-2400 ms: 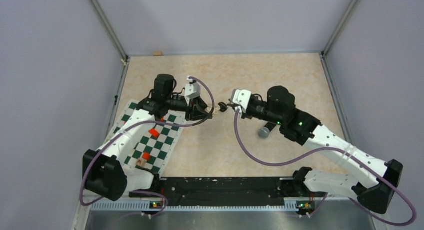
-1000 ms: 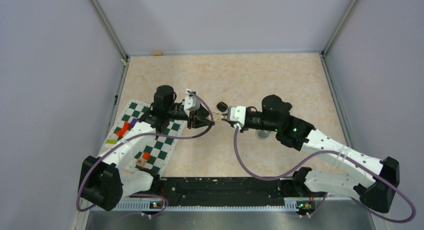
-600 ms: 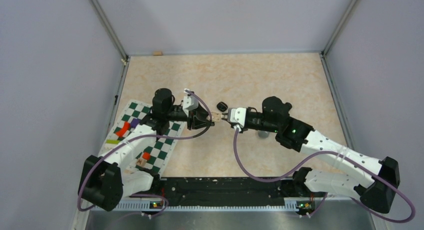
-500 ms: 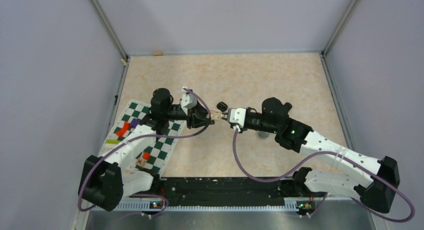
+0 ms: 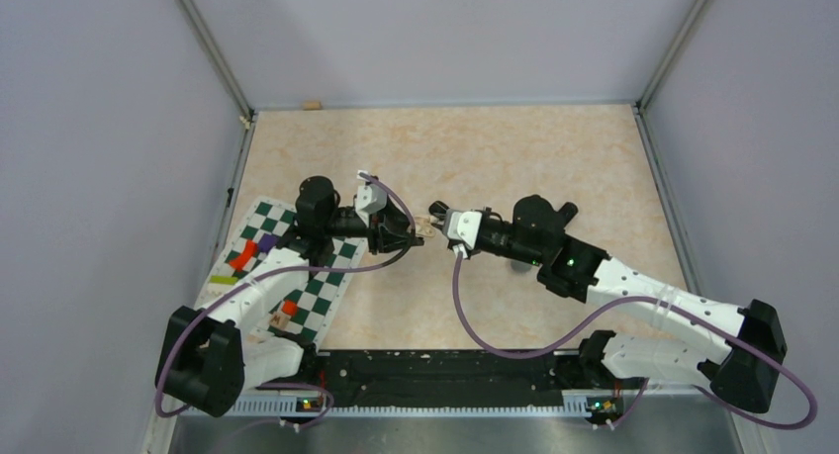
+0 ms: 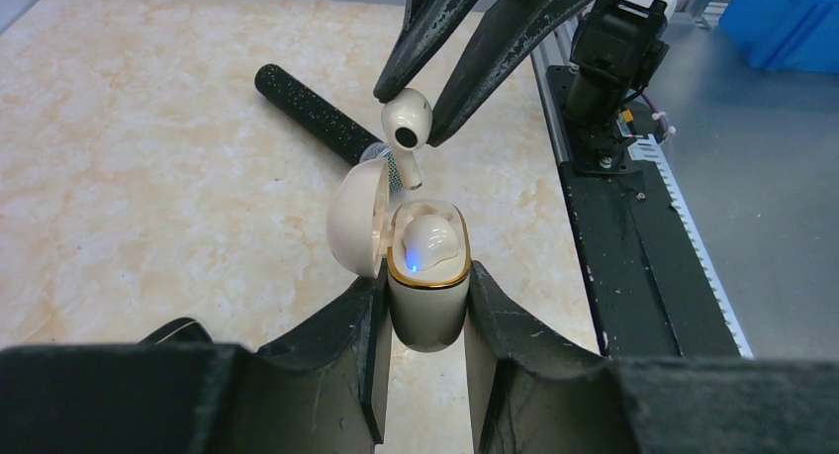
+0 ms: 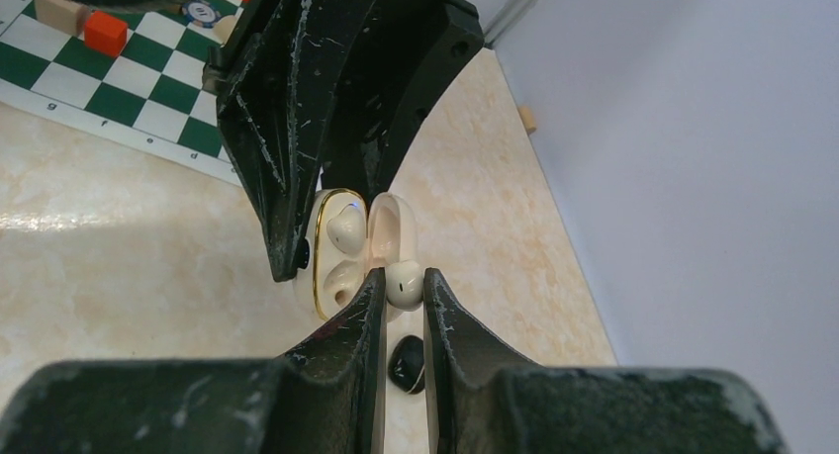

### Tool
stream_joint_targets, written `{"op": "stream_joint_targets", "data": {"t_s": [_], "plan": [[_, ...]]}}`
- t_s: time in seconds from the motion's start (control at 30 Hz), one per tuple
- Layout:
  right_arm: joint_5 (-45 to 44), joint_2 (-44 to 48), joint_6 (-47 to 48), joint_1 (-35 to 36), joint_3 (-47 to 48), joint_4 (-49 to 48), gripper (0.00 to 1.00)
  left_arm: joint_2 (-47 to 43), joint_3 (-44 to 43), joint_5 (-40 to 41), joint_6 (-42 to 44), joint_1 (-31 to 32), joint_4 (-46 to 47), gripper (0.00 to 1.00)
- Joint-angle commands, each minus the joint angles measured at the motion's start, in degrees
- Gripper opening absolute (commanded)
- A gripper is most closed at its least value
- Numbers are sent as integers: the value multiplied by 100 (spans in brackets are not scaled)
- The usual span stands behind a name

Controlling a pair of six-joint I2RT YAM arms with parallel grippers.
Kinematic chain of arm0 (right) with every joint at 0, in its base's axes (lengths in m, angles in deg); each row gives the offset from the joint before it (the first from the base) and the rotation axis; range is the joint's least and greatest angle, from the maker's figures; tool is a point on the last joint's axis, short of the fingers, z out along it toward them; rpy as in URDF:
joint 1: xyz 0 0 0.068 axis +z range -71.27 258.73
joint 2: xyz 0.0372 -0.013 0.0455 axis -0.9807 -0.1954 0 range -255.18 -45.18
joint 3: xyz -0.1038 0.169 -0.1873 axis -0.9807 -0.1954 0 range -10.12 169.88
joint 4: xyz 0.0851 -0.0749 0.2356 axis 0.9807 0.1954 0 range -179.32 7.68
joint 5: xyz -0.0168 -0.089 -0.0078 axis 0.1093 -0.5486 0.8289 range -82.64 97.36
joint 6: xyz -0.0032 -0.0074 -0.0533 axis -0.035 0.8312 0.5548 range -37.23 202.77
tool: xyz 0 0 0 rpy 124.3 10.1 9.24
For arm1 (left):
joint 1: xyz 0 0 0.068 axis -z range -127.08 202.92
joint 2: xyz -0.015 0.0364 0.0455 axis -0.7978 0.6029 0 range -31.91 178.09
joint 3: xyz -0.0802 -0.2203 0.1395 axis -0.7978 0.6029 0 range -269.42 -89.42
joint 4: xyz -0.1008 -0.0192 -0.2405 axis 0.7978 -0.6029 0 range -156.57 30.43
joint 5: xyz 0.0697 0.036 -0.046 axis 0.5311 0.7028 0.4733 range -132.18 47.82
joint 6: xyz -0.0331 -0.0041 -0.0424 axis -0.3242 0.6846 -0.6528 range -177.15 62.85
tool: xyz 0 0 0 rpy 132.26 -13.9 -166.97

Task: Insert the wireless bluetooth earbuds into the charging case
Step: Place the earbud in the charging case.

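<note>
White earbud (image 6: pixel 407 124) is pinched by the right gripper (image 7: pixel 402 278), just beyond the tips of the left gripper (image 6: pixel 425 281), which clamps the open charging case (image 6: pixel 427 314)

Two white earbuds (image 6: pixel 407 126), one charging case (image 6: pixel 427 304), one microphone (image 6: pixel 307 113), one chessboard (image 7: pixel 119 83).

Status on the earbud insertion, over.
Left hand shut on open charging case, one white earbud seated. Right hand shut on second white earbud, short of empty slot. Nothing between.
</note>
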Motion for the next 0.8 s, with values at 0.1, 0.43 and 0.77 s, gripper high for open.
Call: {"op": "stream_joint_targets", "data": {"t_s": [0.1,0.43,0.77], "plan": [[91,-46,-42,71,-55,-211,2,-84,-7,-117,-217,-71,408,8],[121,-127,91,139,-123,-161,2,-106,37,-122,-486,-118,667,8],[110,-180,94,192,-161,-191,2,-118,120,-87,-853,-151,1079,8]]}}
